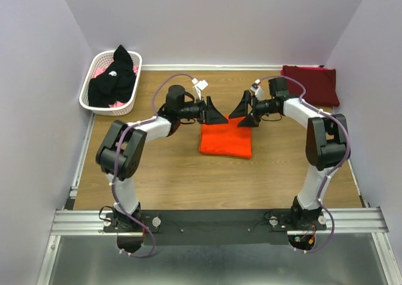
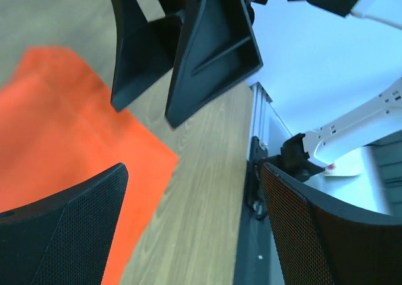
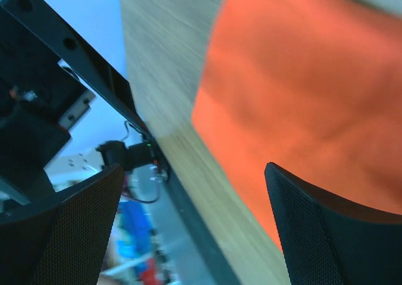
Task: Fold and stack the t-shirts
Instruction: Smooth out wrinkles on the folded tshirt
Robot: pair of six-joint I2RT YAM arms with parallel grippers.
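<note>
A: Where is the orange shirt (image 1: 226, 140)?

B: Near the middle of the table (image 1: 169, 184), a little toward the far edge. It lies flat, folded into a neat rectangle, with nothing on top of it.

A: And the two claws?

B: Both hang over the shirt's far edge, pointing at each other. The left claw (image 1: 220, 114) reaches in from the left and the right claw (image 1: 244, 114) from the right. Their tips are near one another but apart.

A: Is either one gripping anything?

B: No. Each has its jaws spread wide with nothing between them. In the left wrist view its own fingers (image 2: 69, 228) frame orange cloth and bare wood. The right claw's black fingers (image 2: 213, 53) show just ahead, clear of the cloth. In the right wrist view the gap between the fingers (image 3: 333, 235) shows the shirt's edge and the wood beside it.

A: Do they touch the shirt?

B: I cannot tell for sure. In both wrist views the cloth looks to lie below the fingers, not against them.

A: What about the other shirts?

B: The maroon shirt (image 1: 311, 85) lies folded at the far right corner, close to the wall. The black shirt (image 1: 113, 78) is crumpled in the basket (image 1: 86, 91) at the far left corner. Part of it is draped over the far rim, and some pink cloth (image 1: 99, 71) shows beneath it.

A: So nothing is stacked?

B: Two shirts are. Orange and maroon lie well apart, orange on bare wood and maroon on a bright red shirt.
</note>
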